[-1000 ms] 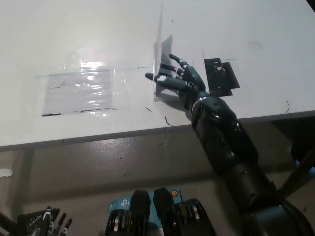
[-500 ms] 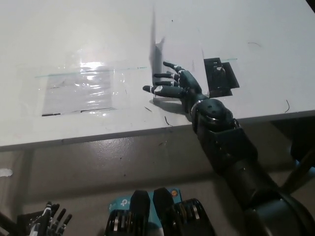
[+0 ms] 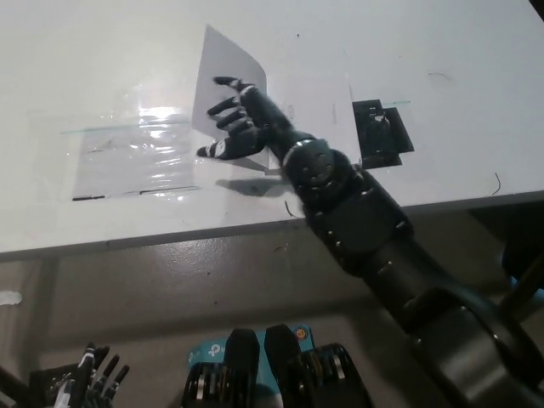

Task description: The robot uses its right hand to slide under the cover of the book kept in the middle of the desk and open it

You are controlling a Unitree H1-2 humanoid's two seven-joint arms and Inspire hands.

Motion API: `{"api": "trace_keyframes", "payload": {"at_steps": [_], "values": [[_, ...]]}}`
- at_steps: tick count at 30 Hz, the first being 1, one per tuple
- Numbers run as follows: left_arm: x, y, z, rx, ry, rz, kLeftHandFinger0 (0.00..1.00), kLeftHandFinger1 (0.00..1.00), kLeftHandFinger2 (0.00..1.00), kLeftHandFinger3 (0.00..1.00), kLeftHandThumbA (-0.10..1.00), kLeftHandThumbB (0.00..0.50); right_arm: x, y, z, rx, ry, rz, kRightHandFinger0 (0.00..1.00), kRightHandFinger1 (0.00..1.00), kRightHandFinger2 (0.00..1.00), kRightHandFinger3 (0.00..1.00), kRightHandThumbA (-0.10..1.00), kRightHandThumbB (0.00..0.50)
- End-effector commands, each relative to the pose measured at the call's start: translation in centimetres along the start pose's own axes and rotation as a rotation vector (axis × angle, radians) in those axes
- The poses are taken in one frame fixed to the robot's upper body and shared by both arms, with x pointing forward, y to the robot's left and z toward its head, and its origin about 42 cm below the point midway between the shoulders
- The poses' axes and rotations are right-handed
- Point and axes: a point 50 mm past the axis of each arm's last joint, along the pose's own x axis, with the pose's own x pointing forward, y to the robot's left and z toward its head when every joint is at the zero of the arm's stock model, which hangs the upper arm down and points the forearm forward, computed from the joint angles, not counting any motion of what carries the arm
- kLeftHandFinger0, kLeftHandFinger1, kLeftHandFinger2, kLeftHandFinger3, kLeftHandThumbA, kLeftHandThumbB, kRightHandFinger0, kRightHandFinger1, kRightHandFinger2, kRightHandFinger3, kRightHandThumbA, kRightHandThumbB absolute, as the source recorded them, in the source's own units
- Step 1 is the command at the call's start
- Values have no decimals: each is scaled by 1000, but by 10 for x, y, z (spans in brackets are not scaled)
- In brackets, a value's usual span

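Compared with half a second ago, the white cover (image 3: pixel 228 64) of the book (image 3: pixel 297 106) is no longer standing nearly edge-on; it now tilts over to the left, showing its broad white face as a lifted, slanted sheet. The right hand (image 3: pixel 242 123) has moved left and farther from the near edge of the desk (image 3: pixel 442 51), and the black forearm now lies across the book's place where the hand was before. The hand is against the raised cover, its fingers (image 3: pixel 223 110) spread apart and released, pressing flat on the sheet rather than gripping it. The book lies near the middle of the desk, a little toward the near edge; its white page is hard to tell from the white desk surface, so its outline is only partly visible. A clear plastic sheet (image 3: pixel 136 153) lies flat on the desk to the left of the book, glaring under the light, unchanged. A black flat object (image 3: pixel 380 132) lies just right of the book, also unchanged. The left hand (image 3: pixel 93 378) rests at the lower left, below the desk edge, in about the same place as before; its fingers are released and spread apart. No containers are in view.
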Motion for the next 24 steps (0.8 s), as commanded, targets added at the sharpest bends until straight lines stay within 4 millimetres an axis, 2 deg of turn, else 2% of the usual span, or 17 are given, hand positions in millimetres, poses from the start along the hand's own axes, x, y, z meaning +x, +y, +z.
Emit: {"api": "trace_keyframes", "payload": {"at_steps": [1,2,4,6,8,9,10,12,13,18,19,22,23,24], "values": [[5,-11,5,11,-8,8,834,812,806,897,908,146,11,-8,57,-403,-248,57,679,655,642,729,1000,298],[5,-12,5,8,-7,16,809,791,779,879,889,150,10,-4,56,-444,-255,67,662,664,689,791,1000,308],[4,-12,5,11,-6,17,807,789,776,877,888,150,10,-3,54,-457,-258,68,658,666,695,795,1000,310],[5,-13,5,20,-11,1,813,770,782,864,923,137,6,4,34,-496,-233,99,622,661,734,877,1000,296],[5,-13,5,13,-13,-11,831,781,794,886,929,141,5,3,23,-493,-213,101,608,650,727,887,1000,308],[5,-13,5,13,-13,-14,837,782,790,886,927,148,4,3,18,-487,-203,105,626,663,743,907,1000,275],[6,-13,5,15,-13,-22,842,781,778,893,929,152,3,2,9,-487,-177,105,626,663,745,894,1000,264],[7,-16,5,21,-15,-26,830,772,765,897,932,151,2,-2,4,-488,-163,97,622,673,752,869,1000,249],[8,-16,5,26,-17,-24,826,770,762,896,932,151,1,-3,-3,-488,-145,92,636,685,766,878,1000,263],[6,-12,4,30,-14,-11,812,777,765,887,959,148,-3,-3,-24,-473,-102,94,631,674,745,824,1000,237],[6,-11,4,30,-14,1,803,770,760,898,947,157,-4,-6,-29,-467,-92,89,719,727,792,896,1000,235],[5,-8,2,30,-10,-2,810,785,777,918,963,155,-3,-9,-26,-469,-90,82,737,729,788,901,1000,252],[3,-7,1,28,-10,-1,822,796,788,925,963,151,-3,-10,-23,-446,-103,69,610,624,731,889,1000,253],[3,-7,1,27,-9,-3,828,803,794,924,966,145,-3,-13,-20,-411,-111,47,475,502,668,808,1000,259]]}}
